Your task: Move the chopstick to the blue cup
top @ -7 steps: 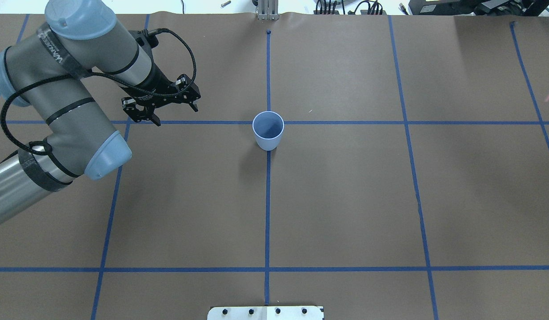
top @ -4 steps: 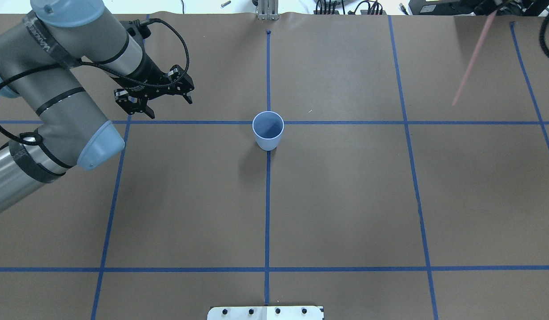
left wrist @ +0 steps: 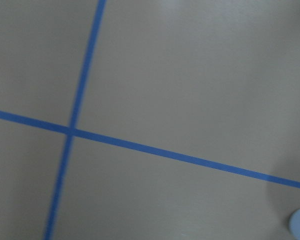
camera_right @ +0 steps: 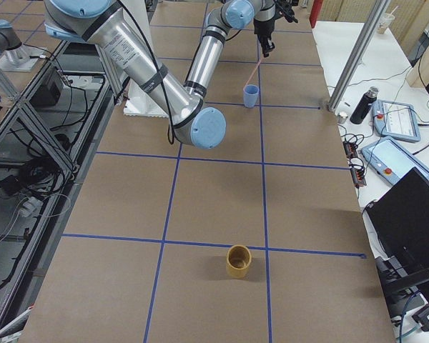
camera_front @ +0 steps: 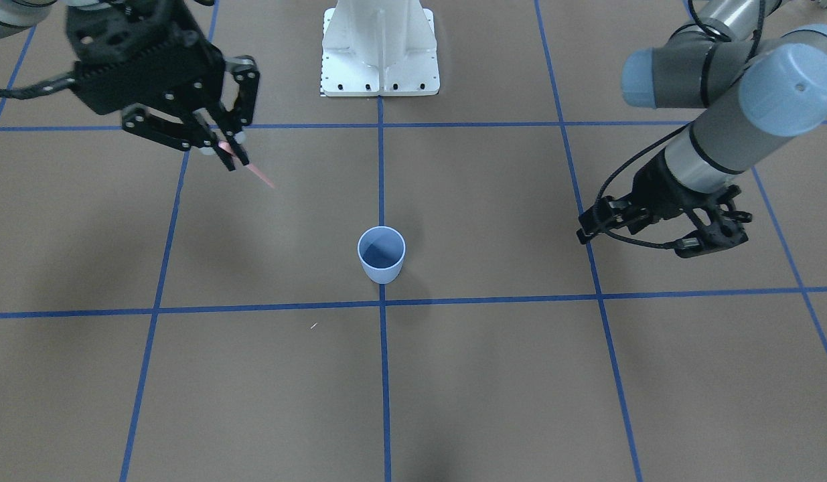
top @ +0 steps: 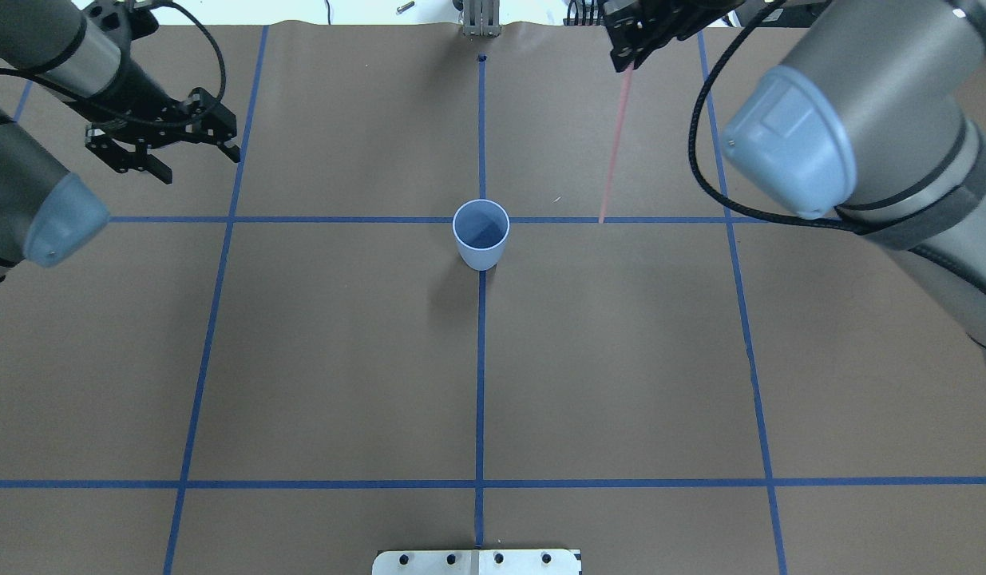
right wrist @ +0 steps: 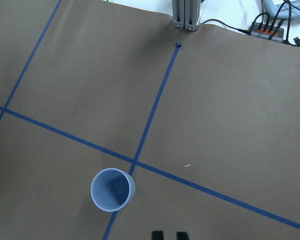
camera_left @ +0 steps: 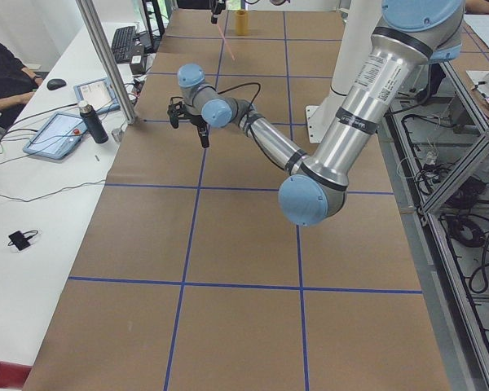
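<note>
- The right gripper [camera_front: 227,148] is pressed together on the upper end of the chopstick [top: 614,144]. So, to my eye, the pick-up part is done.
- The chopstick is off the table [top: 341,359], hanging from those fingers with its free end pointing down and slightly towards the cup side. Nothing else is touching it.
- The blue cup [top: 482,254] stands upright in the middle of the table, where two tape lines cross. I can see nothing inside it.
- From overhead, the chopstick's lower tip lies off to one side of the cup's rim, near it but not above the mouth. The right wrist camera agrees, with the cup low and left of centre instead of straight beneath.
- The left gripper [top: 199,164] is well away on the far side of the table, its fingers spread and holding nothing. It looks to have no part in this step.
- I'd say the carry is partway done.
- What's left: bring the tip over the cup's opening, lower it inside, then let go so the stick leans against the rim.
- The stick is far thinner than the mouth, so the aim shouldn't be fussy.
- A tilted drop could still tip such a light cup.
</note>
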You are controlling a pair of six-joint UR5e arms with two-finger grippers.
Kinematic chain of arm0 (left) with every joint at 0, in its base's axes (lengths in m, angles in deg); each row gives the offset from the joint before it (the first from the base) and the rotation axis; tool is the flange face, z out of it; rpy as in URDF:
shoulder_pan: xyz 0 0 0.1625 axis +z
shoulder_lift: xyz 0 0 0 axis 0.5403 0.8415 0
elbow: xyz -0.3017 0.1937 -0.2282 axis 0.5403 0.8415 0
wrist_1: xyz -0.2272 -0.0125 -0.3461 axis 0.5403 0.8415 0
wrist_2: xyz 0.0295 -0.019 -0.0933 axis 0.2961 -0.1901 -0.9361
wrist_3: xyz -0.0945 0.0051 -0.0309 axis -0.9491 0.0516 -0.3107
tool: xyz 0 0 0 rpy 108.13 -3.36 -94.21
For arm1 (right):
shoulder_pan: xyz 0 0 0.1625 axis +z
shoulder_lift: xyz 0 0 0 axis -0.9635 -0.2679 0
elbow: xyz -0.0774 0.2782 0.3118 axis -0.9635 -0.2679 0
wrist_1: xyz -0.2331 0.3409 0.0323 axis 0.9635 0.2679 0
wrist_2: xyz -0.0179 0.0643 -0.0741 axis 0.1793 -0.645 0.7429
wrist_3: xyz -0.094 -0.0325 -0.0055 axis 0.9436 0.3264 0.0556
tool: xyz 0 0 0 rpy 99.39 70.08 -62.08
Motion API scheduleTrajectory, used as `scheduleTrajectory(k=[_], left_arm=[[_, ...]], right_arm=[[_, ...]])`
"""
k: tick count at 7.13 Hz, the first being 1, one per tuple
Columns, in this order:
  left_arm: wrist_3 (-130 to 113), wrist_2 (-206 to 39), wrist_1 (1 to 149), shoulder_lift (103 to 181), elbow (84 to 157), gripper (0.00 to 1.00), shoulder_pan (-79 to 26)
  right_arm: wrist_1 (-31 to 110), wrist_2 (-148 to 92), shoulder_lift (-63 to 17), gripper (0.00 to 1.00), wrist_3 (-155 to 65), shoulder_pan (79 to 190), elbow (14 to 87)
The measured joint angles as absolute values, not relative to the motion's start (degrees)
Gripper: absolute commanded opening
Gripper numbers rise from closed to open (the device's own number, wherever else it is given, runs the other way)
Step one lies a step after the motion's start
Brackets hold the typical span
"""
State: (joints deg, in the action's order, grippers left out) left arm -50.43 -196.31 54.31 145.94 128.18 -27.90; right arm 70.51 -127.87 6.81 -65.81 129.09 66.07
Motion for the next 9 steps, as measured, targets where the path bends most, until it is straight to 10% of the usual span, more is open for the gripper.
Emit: scheduleTrajectory(k=[9], left_arm=[[-27.2,-198.24,54.07,135.45,126.92,0.98,-38.29]], right_arm=[[53.42,-115.59,15.0,0.0,-74.31,118.62,46.05]])
